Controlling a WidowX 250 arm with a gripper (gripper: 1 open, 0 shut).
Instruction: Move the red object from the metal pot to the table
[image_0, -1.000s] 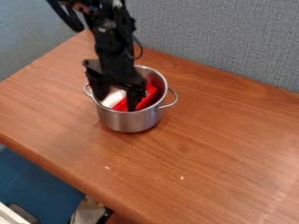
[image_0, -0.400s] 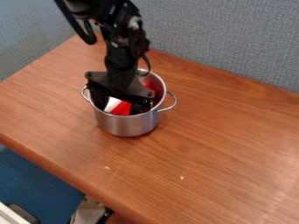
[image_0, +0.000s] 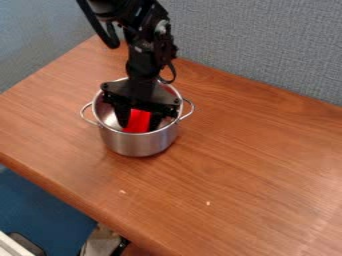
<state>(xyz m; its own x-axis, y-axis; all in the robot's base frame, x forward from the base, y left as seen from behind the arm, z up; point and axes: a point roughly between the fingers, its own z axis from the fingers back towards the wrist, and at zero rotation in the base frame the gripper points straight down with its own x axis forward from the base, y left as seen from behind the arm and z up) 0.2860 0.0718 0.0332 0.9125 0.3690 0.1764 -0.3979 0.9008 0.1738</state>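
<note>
Counting one red object (image_0: 140, 121) — one metal pot (image_0: 134, 140)

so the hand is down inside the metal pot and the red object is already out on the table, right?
Not quite. The hand is down inside the metal pot, but the red object is not on the table yet: the camera view shows it inside the pot, between the fingers.

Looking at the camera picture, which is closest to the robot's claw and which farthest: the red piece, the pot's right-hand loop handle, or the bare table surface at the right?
From the gripper, nearest first:
1. The red object, inside the metal pot, right between the fingers.
2. The pot's right loop handle, just right of the gripper.
3. The table's bare surface, far right.
</note>
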